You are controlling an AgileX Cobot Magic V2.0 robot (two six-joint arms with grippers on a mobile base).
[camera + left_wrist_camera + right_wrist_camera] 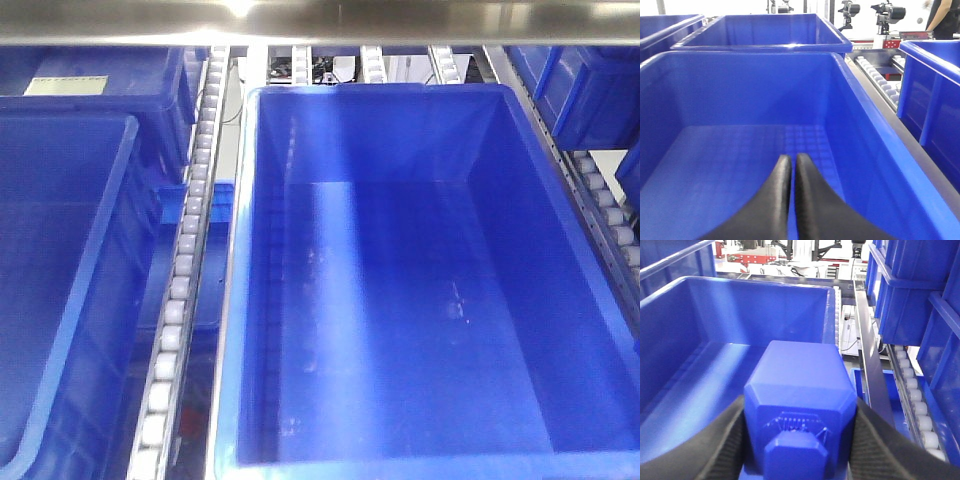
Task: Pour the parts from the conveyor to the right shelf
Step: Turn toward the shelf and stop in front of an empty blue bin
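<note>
The shelf is a shiny steel rack with sloping tracks of small white rollers. A big blue bin stands on it in the middle of the front view. Left of this bin, across one roller track, stands a second blue bin, and behind that one a third bin with a pale label. Right of the middle bin runs another roller track, with more blue bins beyond it
</note>
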